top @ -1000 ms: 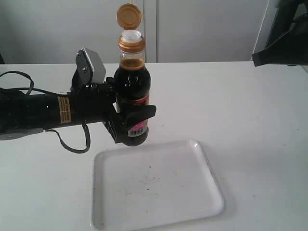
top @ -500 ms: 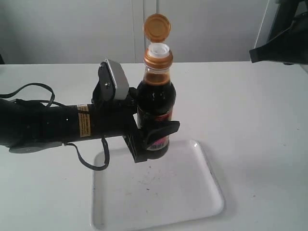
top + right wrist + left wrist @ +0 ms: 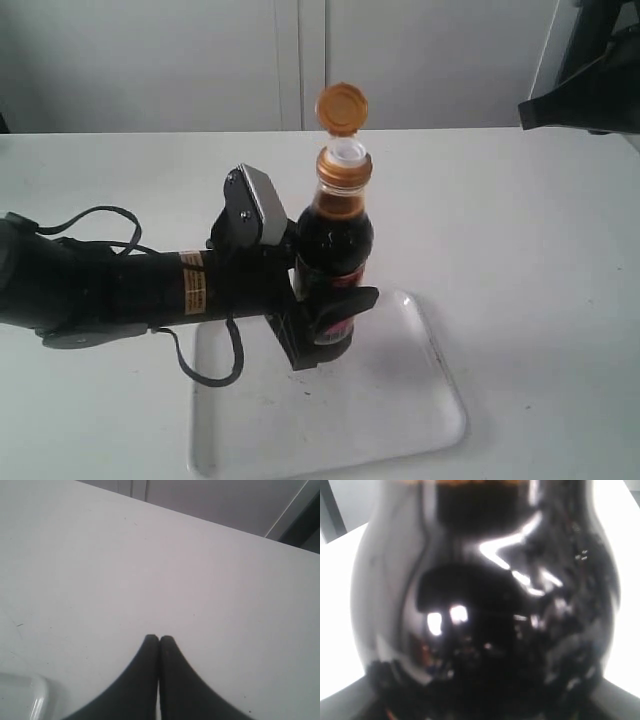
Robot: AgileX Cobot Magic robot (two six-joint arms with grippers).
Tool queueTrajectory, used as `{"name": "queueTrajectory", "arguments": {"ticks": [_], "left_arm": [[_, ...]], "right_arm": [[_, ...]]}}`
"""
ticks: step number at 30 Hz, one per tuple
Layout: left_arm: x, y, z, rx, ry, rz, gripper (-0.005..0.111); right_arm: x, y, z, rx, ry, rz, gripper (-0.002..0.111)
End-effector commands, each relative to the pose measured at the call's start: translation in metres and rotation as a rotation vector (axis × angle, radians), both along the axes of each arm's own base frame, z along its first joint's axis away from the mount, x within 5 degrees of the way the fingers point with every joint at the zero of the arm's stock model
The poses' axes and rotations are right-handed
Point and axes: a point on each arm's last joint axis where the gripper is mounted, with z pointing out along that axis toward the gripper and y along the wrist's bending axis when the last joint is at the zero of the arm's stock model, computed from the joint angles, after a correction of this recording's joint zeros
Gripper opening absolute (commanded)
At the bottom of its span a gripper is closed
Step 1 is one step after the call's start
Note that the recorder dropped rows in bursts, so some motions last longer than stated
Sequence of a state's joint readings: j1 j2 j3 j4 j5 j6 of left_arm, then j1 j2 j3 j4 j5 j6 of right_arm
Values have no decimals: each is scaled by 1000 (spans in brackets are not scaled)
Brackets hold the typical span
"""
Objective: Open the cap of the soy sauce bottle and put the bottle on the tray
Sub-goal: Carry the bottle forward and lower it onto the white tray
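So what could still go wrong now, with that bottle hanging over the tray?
The cap is flipped open, so if the soy sauce bottle tips, dark sauce could pour from the spout. The left gripper holds it low on the body, and the bottle looks tall, so it may topple on release. It also sits near the tray rim's far edge, and could land unevenly.

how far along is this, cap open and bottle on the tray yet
Done: the cap is flipped open, white spout showing. In hand: the left gripper grips the bottle upright over the tray; whether its base touches is unclear. Left: set it down and let go. The right gripper is shut and idle.
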State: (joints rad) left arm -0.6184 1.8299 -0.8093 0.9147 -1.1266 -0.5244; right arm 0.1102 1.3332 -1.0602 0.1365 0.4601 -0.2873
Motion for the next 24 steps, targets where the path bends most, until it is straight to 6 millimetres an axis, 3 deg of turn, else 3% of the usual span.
{"name": "queueTrajectory", "arguments": {"ticks": [1, 7, 15, 24], "left_arm": [[-6, -7, 20, -130, -39, -9, 0], [-4, -9, 15, -127, -43, 8, 0], [1, -11, -10, -76, -22, 22, 0], [-1, -12, -15, -77, 49, 5, 0]], "right_arm": [[0, -1, 1, 10, -18, -8, 0], [0, -1, 1, 9, -16, -8, 0], [0, -1, 1, 9, -18, -8, 0], [0, -1, 1, 9, -18, -8, 0]]}}
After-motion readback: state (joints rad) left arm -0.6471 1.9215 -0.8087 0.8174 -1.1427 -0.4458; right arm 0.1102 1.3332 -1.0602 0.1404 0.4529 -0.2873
